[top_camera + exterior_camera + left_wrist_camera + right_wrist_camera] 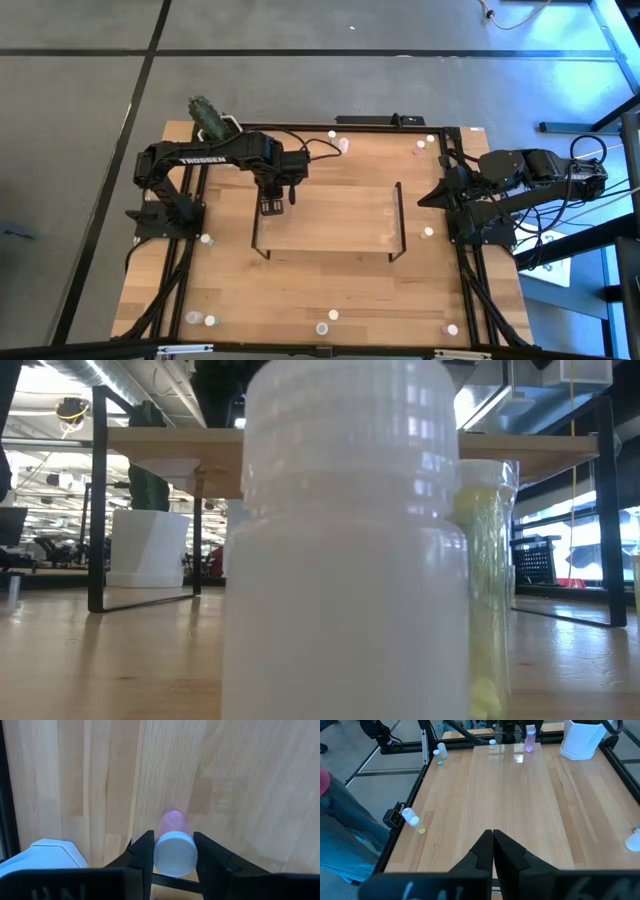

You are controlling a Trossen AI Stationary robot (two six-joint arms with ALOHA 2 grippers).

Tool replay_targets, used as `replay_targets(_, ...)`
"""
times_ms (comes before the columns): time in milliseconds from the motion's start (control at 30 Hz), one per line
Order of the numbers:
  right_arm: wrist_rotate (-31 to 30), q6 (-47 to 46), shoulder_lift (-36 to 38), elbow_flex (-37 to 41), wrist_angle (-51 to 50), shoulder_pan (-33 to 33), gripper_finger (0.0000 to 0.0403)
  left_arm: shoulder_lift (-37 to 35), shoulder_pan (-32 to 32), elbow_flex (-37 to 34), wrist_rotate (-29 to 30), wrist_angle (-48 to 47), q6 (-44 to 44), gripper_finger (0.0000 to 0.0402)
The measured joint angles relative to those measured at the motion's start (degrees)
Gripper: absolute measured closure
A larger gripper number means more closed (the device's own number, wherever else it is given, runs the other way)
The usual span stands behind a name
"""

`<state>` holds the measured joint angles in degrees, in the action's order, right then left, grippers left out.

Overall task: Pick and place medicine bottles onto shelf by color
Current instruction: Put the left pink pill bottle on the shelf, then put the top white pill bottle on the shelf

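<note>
A pink medicine bottle with a white ribbed cap hangs in my left gripper, which points straight down over the left end of the shelf. The right wrist view shows this bottle far off. The shelf is a light-wood board on thin black end frames. Several other small bottles lie scattered on the table, such as one at the far edge and one at the near edge. My right gripper is shut on nothing and waits at the table's right side. My left gripper pinches the pink bottle by the sides of its white cap between its two fingers. The fingers come from above and point down. The bottle hangs upright below them over the shelf board; whether its base touches the board I cannot tell.
A white pot with a cactus stands at the far left corner. A large white bottle and a yellow-green one stand right in front of the low camera. Black frame rails run along the table's sides.
</note>
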<state>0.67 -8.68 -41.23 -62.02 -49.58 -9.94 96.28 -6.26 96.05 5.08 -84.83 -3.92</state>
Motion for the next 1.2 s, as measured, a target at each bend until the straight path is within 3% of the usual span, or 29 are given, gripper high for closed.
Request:
replay_targets(367, 0.0, -0.1, 0.0, 0.0, 0.0, 0.0, 0.0389, 0.3, 0.0, -0.2, -0.1, 0.6, -0.3, 0.0256)
replay_targets(767, 0.0, 0.0, 0.0, 0.0, 0.0, 0.0, 0.0389, 0.3, 0.0, -0.2, 0.0, 0.5, -0.6, 0.0183)
replay_targets(1200, 0.0, 0.0, 0.0, 0.0, 0.0, 0.0, 0.0389, -0.3, 0.0, 0.3, 0.4, -1.0, -0.4, 0.0179)
